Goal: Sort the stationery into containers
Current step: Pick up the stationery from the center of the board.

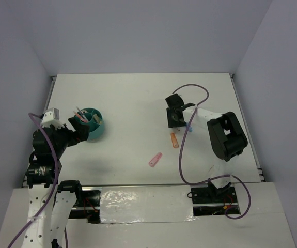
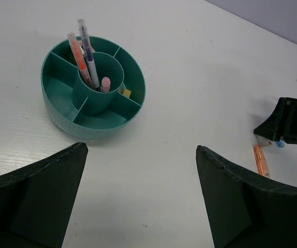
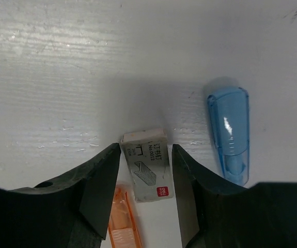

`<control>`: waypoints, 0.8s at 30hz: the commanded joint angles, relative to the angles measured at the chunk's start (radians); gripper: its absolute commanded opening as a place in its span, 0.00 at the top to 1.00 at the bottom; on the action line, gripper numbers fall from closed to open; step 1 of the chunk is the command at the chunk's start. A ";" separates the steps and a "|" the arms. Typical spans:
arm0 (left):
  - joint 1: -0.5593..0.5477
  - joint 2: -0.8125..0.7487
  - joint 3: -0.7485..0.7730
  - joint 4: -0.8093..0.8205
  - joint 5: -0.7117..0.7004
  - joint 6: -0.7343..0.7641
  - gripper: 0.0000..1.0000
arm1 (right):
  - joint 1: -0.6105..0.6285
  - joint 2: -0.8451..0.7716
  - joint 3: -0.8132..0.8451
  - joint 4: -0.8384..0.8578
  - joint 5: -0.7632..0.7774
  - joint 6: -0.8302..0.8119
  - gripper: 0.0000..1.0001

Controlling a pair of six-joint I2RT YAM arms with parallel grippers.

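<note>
Grey staple box (image 3: 148, 173) lies between the right gripper's (image 3: 145, 151) fingers (image 3: 99, 175), closely flanked; whether it is clamped, I cannot tell. A blue piece (image 3: 228, 132), perhaps an eraser, sits at its 3 o'clock, and an orange pen (image 3: 122, 225) at 7. The left gripper (image 2: 142, 150) gapes wide, with the teal organiser (image 2: 60, 121) at its 11 o'clock.

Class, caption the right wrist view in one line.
Right gripper straddles a small grey staple box, blue plastic piece alongside.

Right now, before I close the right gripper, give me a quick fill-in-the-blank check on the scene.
The small box that the right gripper straddles is ____.
The pens stand in the teal organiser's ____ cup.
The translucent case beside the box is ____.
The left gripper's jaws are wide ____.
Missing words: grey; centre; blue; open.
</note>
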 commanded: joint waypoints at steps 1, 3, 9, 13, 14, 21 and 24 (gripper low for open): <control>-0.005 0.008 0.008 0.046 0.019 0.010 0.01 | -0.012 0.031 0.007 -0.017 -0.064 -0.008 0.47; -0.005 0.010 0.008 0.045 0.022 0.012 0.01 | -0.021 0.022 0.003 -0.039 -0.079 0.002 0.45; -0.004 0.005 0.008 0.045 0.022 0.010 0.01 | -0.025 0.019 -0.008 -0.054 -0.127 0.008 0.51; -0.004 0.005 0.008 0.046 0.009 0.006 0.01 | -0.027 0.018 -0.014 -0.040 -0.127 0.028 0.82; -0.004 0.008 0.006 0.048 0.009 0.004 0.01 | -0.027 0.004 -0.016 -0.028 -0.131 0.023 0.86; -0.007 0.143 0.060 0.091 0.206 -0.071 0.01 | 0.117 -0.234 -0.023 0.164 -0.297 -0.040 0.97; -0.051 0.165 0.060 0.210 0.309 -0.180 0.01 | 0.239 -0.360 -0.049 0.260 -0.331 -0.066 0.97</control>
